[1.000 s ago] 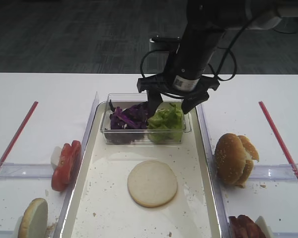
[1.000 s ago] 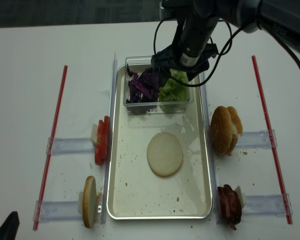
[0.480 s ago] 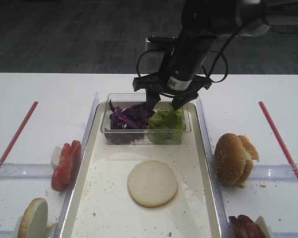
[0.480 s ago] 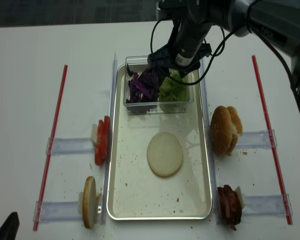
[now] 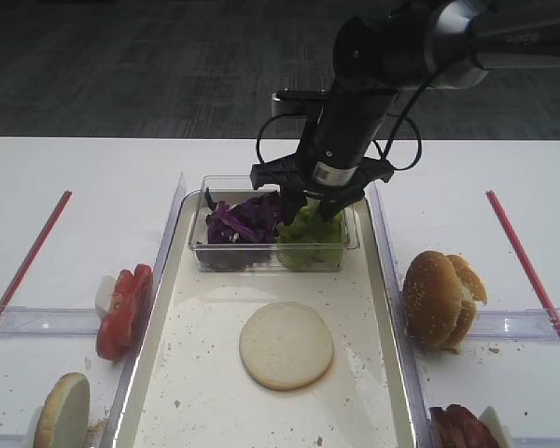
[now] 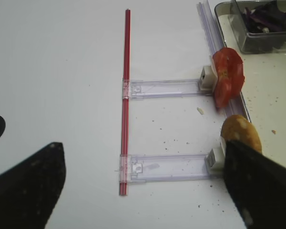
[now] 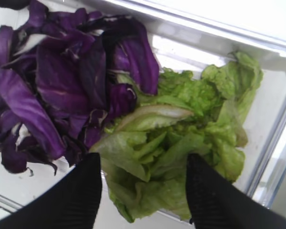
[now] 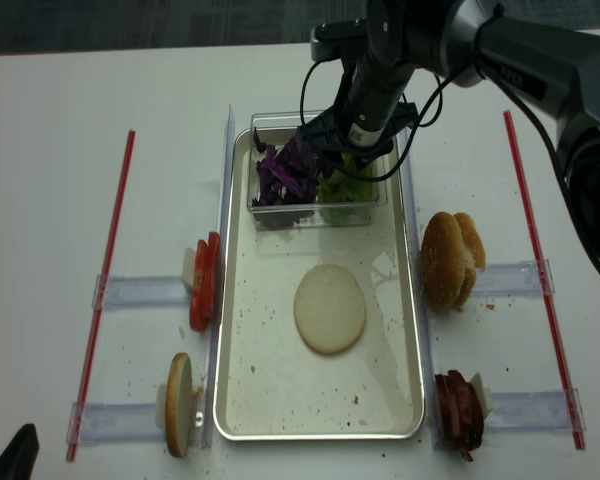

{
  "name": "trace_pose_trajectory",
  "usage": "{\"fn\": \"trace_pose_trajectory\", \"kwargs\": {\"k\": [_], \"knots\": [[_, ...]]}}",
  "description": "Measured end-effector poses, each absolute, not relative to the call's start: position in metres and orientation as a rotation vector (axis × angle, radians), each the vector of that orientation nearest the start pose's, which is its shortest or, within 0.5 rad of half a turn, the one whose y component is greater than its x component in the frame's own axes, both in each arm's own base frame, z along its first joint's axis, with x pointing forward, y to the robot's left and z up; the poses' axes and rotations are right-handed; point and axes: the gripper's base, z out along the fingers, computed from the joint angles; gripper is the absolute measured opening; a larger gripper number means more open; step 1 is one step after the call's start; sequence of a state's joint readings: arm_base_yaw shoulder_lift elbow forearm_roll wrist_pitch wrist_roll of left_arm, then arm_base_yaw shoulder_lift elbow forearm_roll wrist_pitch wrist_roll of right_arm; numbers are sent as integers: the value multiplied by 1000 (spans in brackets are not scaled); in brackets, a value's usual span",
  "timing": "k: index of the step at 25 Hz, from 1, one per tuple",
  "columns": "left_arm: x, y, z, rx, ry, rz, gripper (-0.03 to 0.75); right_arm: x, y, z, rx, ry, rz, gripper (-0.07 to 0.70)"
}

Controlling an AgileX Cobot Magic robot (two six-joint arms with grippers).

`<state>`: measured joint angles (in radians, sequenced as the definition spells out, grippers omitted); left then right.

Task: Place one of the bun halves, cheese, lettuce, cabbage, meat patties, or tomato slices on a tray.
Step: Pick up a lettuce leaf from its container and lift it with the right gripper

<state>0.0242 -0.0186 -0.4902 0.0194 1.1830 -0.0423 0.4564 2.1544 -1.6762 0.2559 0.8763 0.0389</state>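
Note:
The off-white tray (image 5: 205,373) holds one bun half (image 5: 287,344), cut face up, and a clear tub (image 5: 198,245) at its far end. Purple cabbage (image 5: 241,224) fills the tub's left side and green lettuce (image 5: 310,241) its right. My right gripper (image 5: 310,207) reaches down into the tub. In the right wrist view its fingers (image 7: 81,195) straddle the lettuce (image 7: 181,143), close to its sides, with the cabbage (image 7: 62,86) to the left. My left gripper (image 6: 143,191) hangs open over bare table, left of the tray.
Tomato slices (image 5: 123,311) and another bun half (image 5: 63,411) stand on clear holders left of the tray. Bun halves (image 5: 439,299) and meat patties (image 5: 459,429) stand on its right. Red strips (image 5: 28,252) (image 5: 527,271) lie along both outer sides.
My right gripper has come down into the tub and shifted slightly left. Its fingers have narrowed around the lettuce. The left gripper has not moved.

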Motion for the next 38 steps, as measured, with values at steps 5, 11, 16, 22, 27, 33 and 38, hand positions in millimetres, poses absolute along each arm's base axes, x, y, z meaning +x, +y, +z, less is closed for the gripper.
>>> {"fn": "trace_pose_trajectory", "kwargs": {"k": [5, 11, 16, 22, 27, 33, 38], "knots": [[-12, 1, 265, -74, 2156, 13, 618, 402, 216, 177, -419, 2840, 395, 364], [-12, 1, 265, -74, 2156, 13, 618, 403, 216, 171, -424, 2853, 384, 340], [-12, 1, 265, -74, 2156, 13, 618, 404, 216, 165, -425, 2866, 377, 310], [-12, 1, 265, -74, 2156, 13, 618, 404, 216, 165, -427, 2866, 375, 284], [-12, 1, 265, -74, 2156, 13, 618, 404, 216, 165, -427, 2866, 375, 234], [-12, 1, 265, -74, 2156, 13, 618, 404, 216, 165, -430, 2865, 375, 55], [-12, 1, 265, -74, 2156, 13, 618, 403, 216, 165, -427, 2872, 381, 45]]}}
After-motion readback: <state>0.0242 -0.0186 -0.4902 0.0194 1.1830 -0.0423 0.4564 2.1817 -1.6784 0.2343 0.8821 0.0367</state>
